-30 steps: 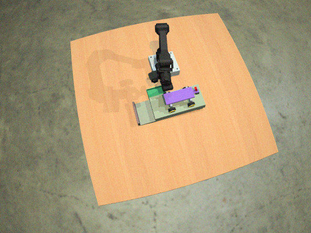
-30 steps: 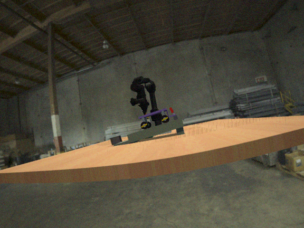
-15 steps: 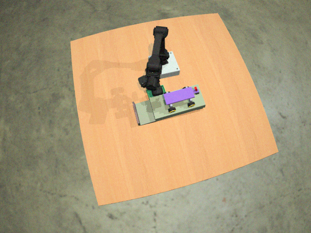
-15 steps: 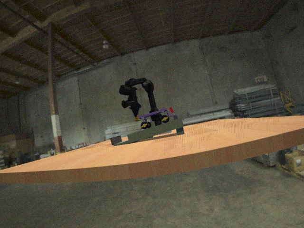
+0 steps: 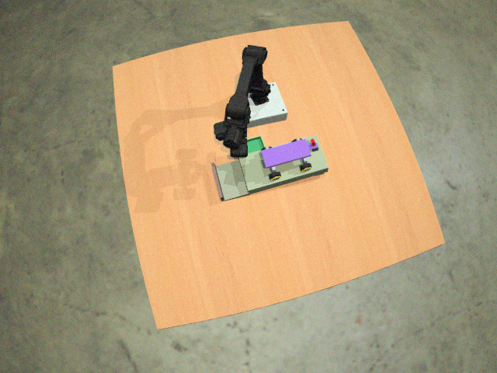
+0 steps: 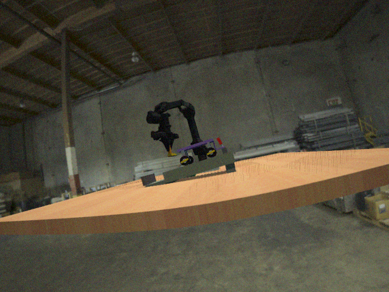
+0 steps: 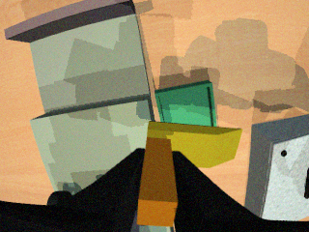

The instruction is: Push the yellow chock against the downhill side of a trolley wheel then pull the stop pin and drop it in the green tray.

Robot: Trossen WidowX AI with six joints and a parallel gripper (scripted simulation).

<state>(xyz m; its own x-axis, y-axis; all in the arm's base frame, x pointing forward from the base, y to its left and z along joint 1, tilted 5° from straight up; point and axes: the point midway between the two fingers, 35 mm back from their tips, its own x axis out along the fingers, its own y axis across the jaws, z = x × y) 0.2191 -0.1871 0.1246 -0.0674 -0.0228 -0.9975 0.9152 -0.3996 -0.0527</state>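
1. From where I'm standing, the gripper (image 5: 239,152) (image 6: 169,149) (image 7: 157,157) has its fingers clamped on the orange handle (image 7: 158,176) of the yellow chock (image 6: 171,154) (image 7: 205,147).
2. That chock hangs in the air, off the ramp (image 5: 256,176) (image 6: 197,167) (image 7: 94,140), near its lower part and apart from the trolley's wheels.
3. The trolley (image 5: 286,153) (image 6: 195,145), with its purple deck, stands on the ramp's upper stretch, tilted along with the slope; its yellow-marked wheels (image 5: 275,176) (image 6: 186,160) show on the near side.
4. The stop pin (image 5: 312,141) (image 6: 219,140) stands in place at the trolley's uphill end, red head up.
5. I can see the green tray (image 5: 255,144) (image 7: 188,105) beside the ramp, on the side of the arm's pale base (image 5: 276,116) (image 7: 285,208); the arm hides part of it from above.
6. A dark upright board (image 5: 217,181) (image 6: 148,180) (image 7: 72,20) closes off the ramp's low end.
7. The whole set sits on a wooden table (image 5: 280,249) (image 6: 200,191) (image 7: 232,48).
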